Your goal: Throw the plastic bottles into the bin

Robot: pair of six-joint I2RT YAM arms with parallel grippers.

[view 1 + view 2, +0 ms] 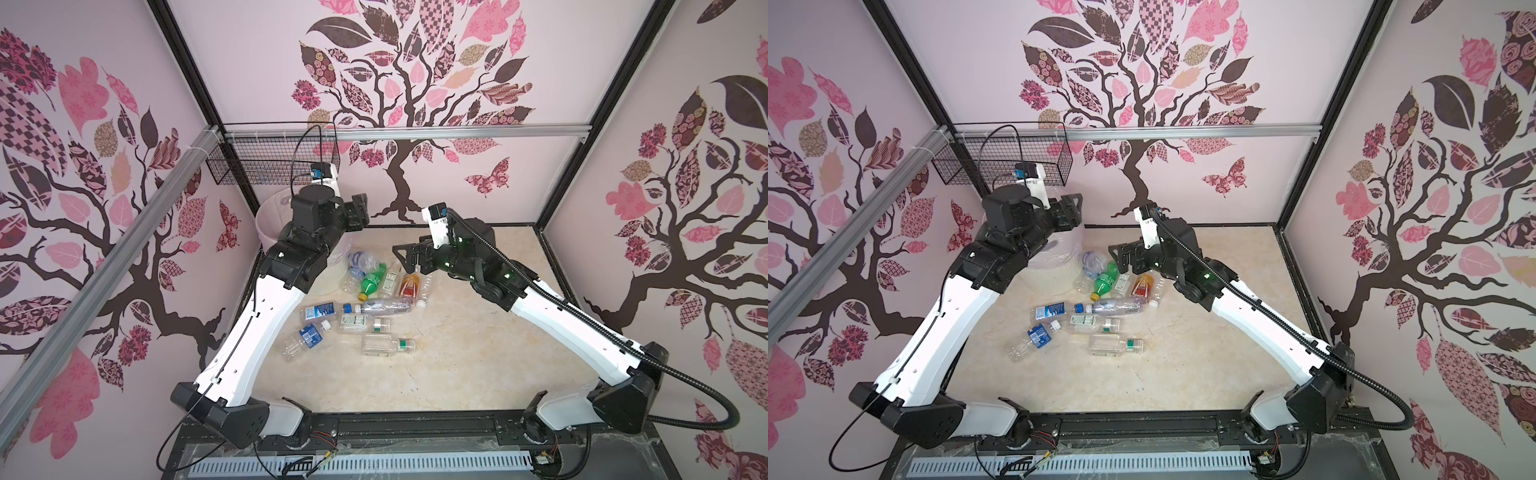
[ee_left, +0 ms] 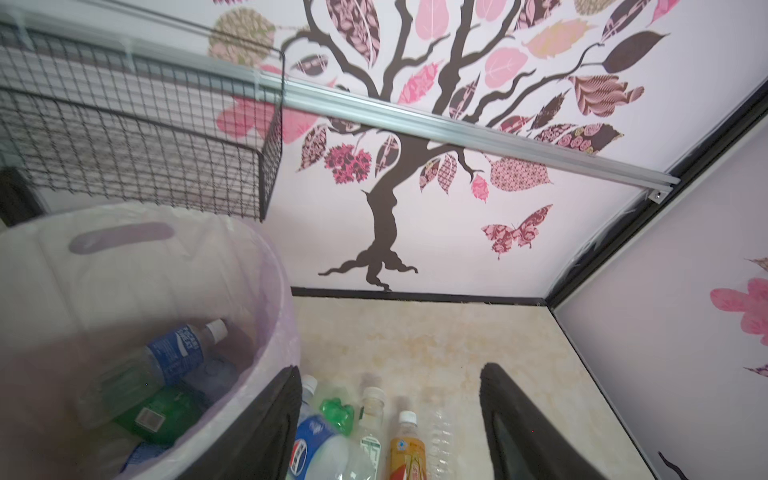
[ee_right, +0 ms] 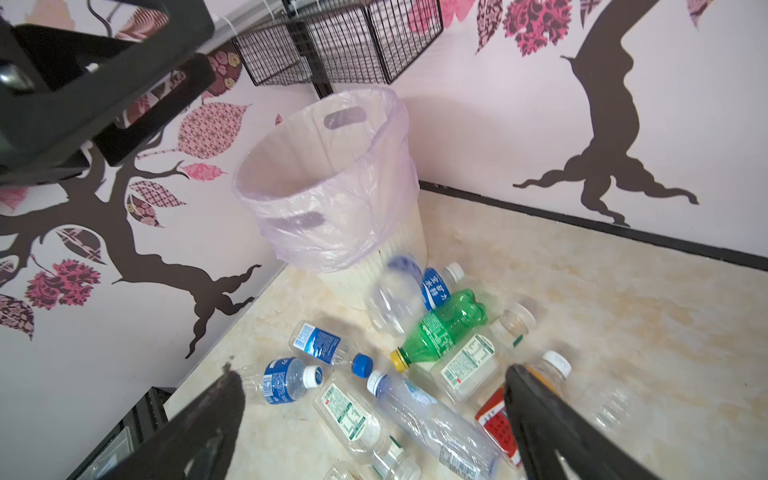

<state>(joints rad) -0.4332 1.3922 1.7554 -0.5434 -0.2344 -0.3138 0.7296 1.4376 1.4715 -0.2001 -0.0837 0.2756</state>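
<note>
The bin (image 2: 124,270) stands at the back left corner of the marbled table (image 1: 478,332), its thin liner (image 3: 332,232) folded over the rim. Inside it, my left wrist view shows a blue-labelled Pocari Sweat bottle (image 2: 174,353) lying across a dark green bottle (image 2: 166,415), with more clear plastic beneath. A black wire mesh basket (image 2: 124,145) hangs on the rail above and behind the bin.

My left gripper (image 2: 390,370) hovers high, just beside the bin's rim, jaws apart and holding nothing. My left arm hides much of the bin in both top views.

The other plastic bottles (image 1: 386,307) lie scattered on the table, from the bin's foot toward the front. My right gripper (image 3: 372,372) hangs over the far end of that heap, jaws spread wide and empty. Below it are a yellow-capped green bottle (image 3: 449,328) and an orange-red bottle (image 3: 492,424). A blurred clear bottle (image 3: 395,291) shows against the bin's base.
</note>
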